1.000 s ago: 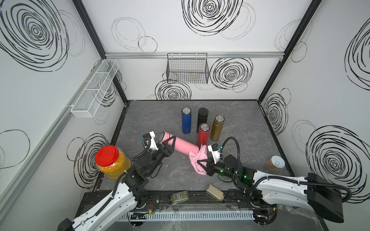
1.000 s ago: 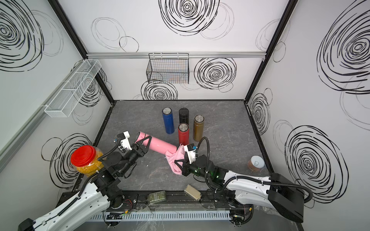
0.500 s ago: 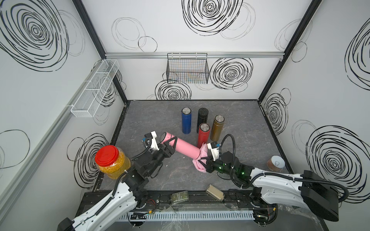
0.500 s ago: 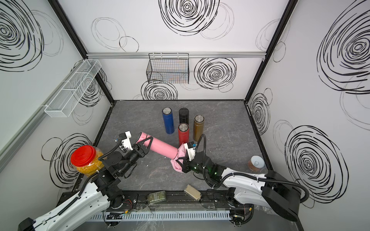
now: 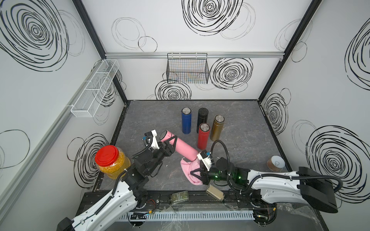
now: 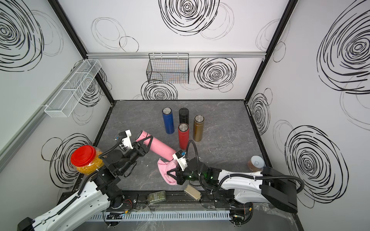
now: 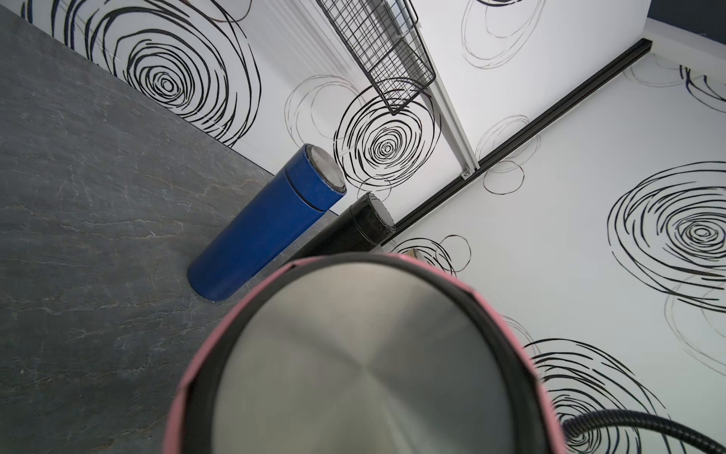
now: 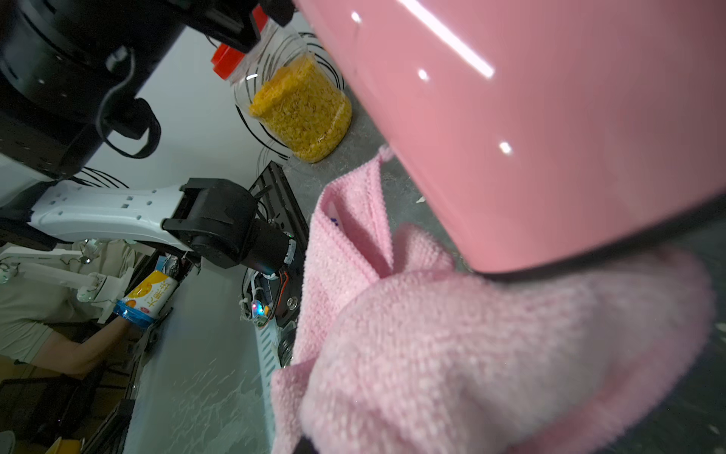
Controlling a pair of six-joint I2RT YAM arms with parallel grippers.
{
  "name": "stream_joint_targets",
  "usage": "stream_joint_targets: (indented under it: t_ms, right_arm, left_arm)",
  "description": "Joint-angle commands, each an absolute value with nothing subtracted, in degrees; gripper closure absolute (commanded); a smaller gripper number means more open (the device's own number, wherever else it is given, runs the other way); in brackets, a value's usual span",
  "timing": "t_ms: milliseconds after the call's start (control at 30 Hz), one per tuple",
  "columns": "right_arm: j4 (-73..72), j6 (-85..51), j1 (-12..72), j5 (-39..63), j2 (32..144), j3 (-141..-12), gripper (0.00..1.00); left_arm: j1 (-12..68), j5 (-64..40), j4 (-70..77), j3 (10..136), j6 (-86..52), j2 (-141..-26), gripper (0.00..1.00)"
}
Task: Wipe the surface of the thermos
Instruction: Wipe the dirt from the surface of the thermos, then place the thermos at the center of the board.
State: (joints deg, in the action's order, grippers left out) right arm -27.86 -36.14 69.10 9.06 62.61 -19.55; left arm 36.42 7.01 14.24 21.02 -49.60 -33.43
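Pincers both clamped: left pincer [image 5: 170,142] grips pink thermos [image 5: 183,148] near lid, tilting body clear for wiping, base just beside red thermos [image 5: 203,137]; right pincer [image 5: 195,173] pinches pink cloth [image 5: 188,167] against that base.

You have bright, even light in both top views, with faint shadows. The pink thermos [image 8: 530,118] shows white glare streaks; the cloth [image 8: 491,353] beside it is blurred, too near your lens.
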Motion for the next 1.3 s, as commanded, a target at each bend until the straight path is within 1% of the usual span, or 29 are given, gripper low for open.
stream_joint_targets:
  t_ms: [0, 133, 233, 333, 433, 500, 567, 700, 867, 967, 1033, 1267]
  right_arm:
    - [-17.4, -38.5, 69.0, 0.2, 54.1, -18.0, 1.00]
    - [-5.6, -42.7, 65.6, -5.6, 43.3, -15.1, 1.00]
    - [-1.4, -44.7, 62.6, -7.1, 35.0, -12.4, 1.00]
    - [1.5, -45.4, 61.3, -9.4, 27.4, -9.9, 1.00]
    - [8.4, -48.4, 59.8, -13.7, 21.6, -9.6, 1.00]
    - [12.6, -49.7, 58.4, -14.9, 19.8, -10.3, 1.00]
    - [16.6, -50.5, 57.5, -16.2, 19.7, -11.4, 1.00]
    - [22.9, -51.7, 56.2, -19.3, 23.6, -15.1, 1.00]
    - [26.0, -53.4, 55.1, -21.4, 28.8, -16.8, 1.00]
    - [22.4, -52.8, 53.9, -21.3, 30.6, -15.6, 1.00]
    - [17.5, -51.3, 52.5, -19.9, 31.7, -14.5, 1.00]
    - [8.6, -46.2, 41.7, -11.3, 39.2, -13.9, 1.00]
  left_arm:
    - [36.5, 10.9, 14.6, 25.7, -46.0, -32.8, 1.00]
    - [36.6, 17.2, 6.8, 29.1, -41.5, -32.6, 1.00]
    - [36.6, 21.1, 2.6, 31.7, -38.4, -33.4, 1.00]
    - [36.7, 24.6, -0.1, 33.9, -36.0, -35.5, 1.00]
    - [36.6, 27.9, -1.8, 35.2, -34.4, -38.2, 1.00]
    - [36.4, 29.5, -1.9, 36.0, -33.6, -40.3, 1.00]
    - [36.3, 30.7, -1.5, 36.6, -32.8, -42.4, 1.00]
    - [36.1, 32.4, 0.2, 38.0, -32.1, -46.9, 1.00]
    - [36.0, 33.9, 4.6, 38.9, -30.9, -51.7, 1.00]
    - [35.3, 36.1, 6.4, 40.9, -28.7, -55.6, 1.00]
    - [34.4, 36.3, 8.5, 42.7, -27.1, -58.6, 1.00]
    - [30.6, 36.7, 16.1, 49.8, -20.3, -69.7, 1.00]
